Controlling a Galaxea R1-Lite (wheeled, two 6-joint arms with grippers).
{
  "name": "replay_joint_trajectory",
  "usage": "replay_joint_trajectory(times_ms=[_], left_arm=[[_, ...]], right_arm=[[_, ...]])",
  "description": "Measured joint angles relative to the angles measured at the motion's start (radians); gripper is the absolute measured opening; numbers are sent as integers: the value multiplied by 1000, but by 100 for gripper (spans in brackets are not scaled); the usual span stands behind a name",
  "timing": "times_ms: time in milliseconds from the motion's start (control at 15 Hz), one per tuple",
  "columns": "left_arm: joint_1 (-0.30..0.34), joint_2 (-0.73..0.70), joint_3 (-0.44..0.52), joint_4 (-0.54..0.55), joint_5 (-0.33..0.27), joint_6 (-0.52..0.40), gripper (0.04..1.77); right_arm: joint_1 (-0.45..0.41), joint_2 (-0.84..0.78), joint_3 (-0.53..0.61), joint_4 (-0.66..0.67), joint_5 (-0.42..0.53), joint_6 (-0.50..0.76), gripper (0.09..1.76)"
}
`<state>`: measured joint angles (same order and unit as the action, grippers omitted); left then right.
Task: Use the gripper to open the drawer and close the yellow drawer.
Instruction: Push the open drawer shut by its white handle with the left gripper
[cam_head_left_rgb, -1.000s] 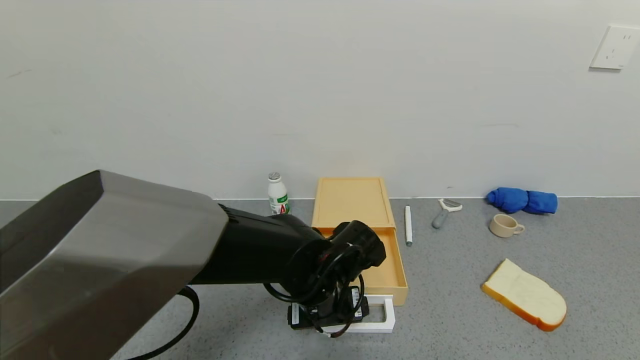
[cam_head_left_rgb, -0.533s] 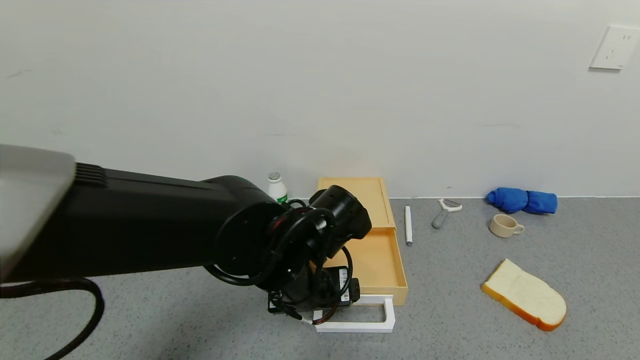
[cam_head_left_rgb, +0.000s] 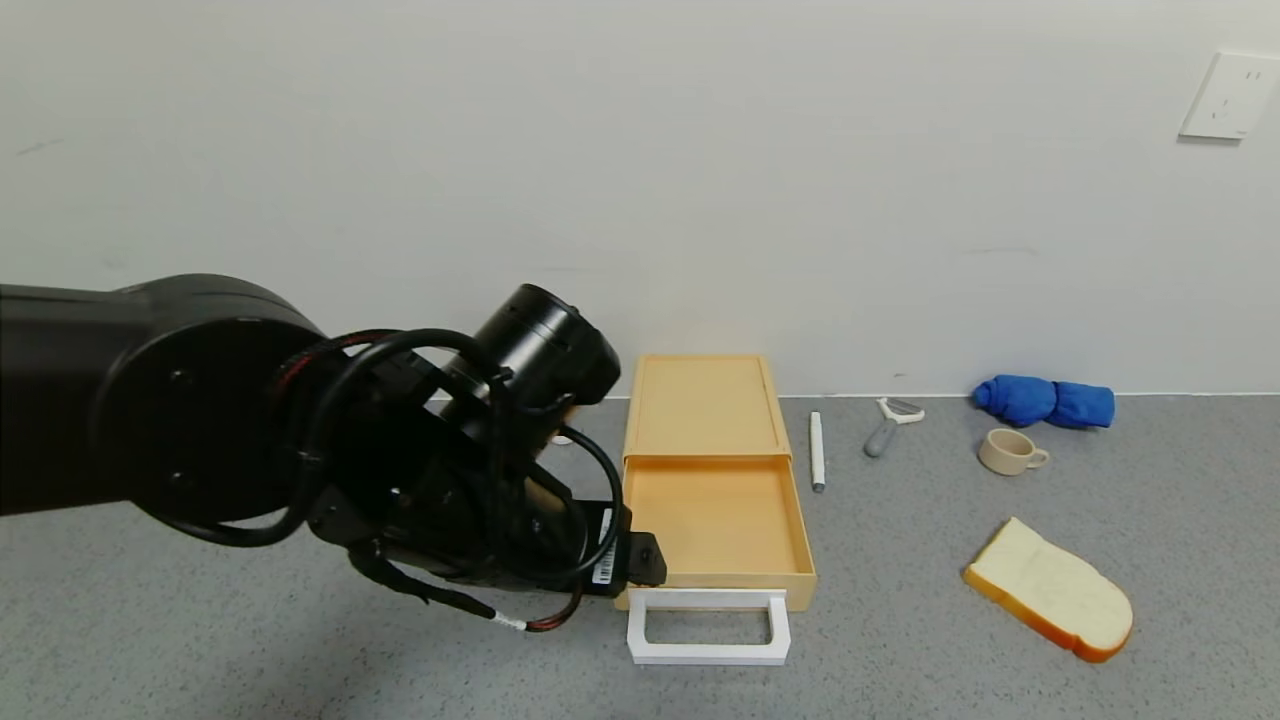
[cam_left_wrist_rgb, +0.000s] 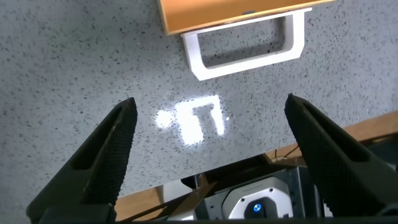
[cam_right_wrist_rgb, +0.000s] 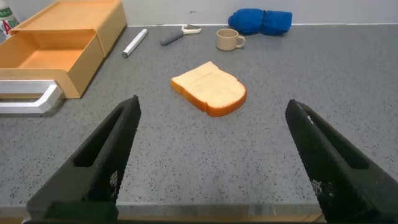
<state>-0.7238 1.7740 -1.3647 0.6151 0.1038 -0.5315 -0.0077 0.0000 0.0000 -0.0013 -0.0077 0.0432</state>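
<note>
**Drawer pulled out, left gripper free beside it**

The drawer (cam_head_left_rgb: 712, 478) stands against the wall on the grey counter (cam_head_left_rgb: 1000, 660), its tray slid out toward the robot, the white handle (cam_head_left_rgb: 708, 626) at its front; the left gripper (cam_left_wrist_rgb: 208, 158) hovers above the counter just beside the handle, fingers (cam_left_wrist_rgb: 106, 155) spread wide and holding nothing; the right gripper (cam_right_wrist_rgb: 214, 162), also spread and empty, hovers off to the right, the bread slice (cam_right_wrist_rgb: 209, 88) before it; what is probably a bottle is mostly hidden behind the left arm.

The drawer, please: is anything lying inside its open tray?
No, the head view shows the drawer pulled out with a bare tray floor and nothing in it.
</note>
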Motion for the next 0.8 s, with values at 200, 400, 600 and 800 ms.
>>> replay_joint_trajectory(times_ms=[200,400,600,800], left_arm=[[99,-58,19,-4,-108,86,172],[197,-101,17,-6,-201,121,172],[236,-122,19,-6,-224,125,172],[241,-127,21,-6,-224,125,172]], right_arm=[[0,0,0,0,0,0,171],[0,0,0,0,0,0,171],[0,0,0,0,0,0,171],[0,0,0,0,0,1,171]])
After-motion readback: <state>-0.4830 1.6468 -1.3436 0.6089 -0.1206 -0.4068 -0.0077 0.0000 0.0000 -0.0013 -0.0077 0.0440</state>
